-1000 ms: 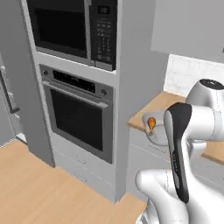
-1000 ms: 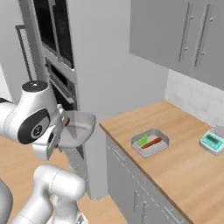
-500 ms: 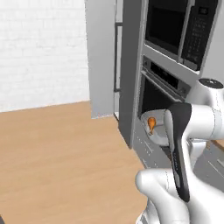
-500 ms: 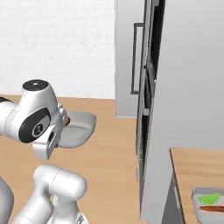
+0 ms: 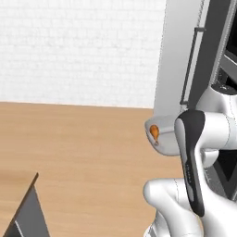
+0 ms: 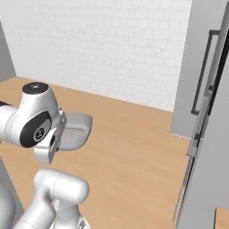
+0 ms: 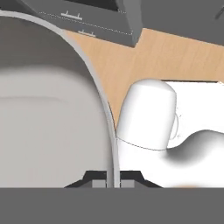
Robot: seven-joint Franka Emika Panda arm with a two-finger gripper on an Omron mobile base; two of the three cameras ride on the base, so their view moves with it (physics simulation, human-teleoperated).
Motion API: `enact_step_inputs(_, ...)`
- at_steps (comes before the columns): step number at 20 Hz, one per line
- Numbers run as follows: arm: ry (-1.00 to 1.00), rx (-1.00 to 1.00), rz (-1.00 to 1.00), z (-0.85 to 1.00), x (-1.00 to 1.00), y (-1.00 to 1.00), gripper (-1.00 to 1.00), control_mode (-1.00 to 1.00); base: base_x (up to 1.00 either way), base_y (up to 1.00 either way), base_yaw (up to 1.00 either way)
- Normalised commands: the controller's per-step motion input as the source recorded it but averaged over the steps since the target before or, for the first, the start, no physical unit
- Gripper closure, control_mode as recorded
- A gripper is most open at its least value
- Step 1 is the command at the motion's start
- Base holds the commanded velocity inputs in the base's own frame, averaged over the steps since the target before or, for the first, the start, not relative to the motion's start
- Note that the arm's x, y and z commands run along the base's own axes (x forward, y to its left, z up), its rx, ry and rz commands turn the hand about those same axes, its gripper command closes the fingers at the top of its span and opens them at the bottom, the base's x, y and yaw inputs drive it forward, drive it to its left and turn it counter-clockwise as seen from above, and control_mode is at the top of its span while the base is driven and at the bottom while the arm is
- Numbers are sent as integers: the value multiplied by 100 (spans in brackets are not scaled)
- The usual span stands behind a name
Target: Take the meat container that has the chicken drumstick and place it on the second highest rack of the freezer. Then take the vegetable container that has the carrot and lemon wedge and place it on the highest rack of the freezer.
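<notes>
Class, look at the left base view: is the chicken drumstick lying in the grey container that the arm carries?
Yes, the orange-brown chicken drumstick lies at the near end of the grey meat container held up beside the arm.

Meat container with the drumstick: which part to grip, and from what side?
Grip the thin rim wall, one finger inside and one outside, coming over the edge from the arm's side. The meat container is a shallow, round-cornered tray with no handle, held about level, so its rim is the only pinchable part. The gripper is already shut on that rim, away from the chicken drumstick.
</notes>
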Motion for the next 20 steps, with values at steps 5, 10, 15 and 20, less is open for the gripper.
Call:
enact_step_inputs(5, 0, 0, 0, 0, 0, 0, 100, 100, 100, -20, -9)
enact_step_inputs(10, 0, 0, 0, 0, 0, 0, 100, 100, 100, -7, -25)
enact_step_inputs(15, 0, 0, 0, 0, 0, 0, 100, 100, 100, 24, -33)
enact_step_inputs(20, 0, 0, 0, 0, 0, 0, 100, 100, 100, 53, -38)
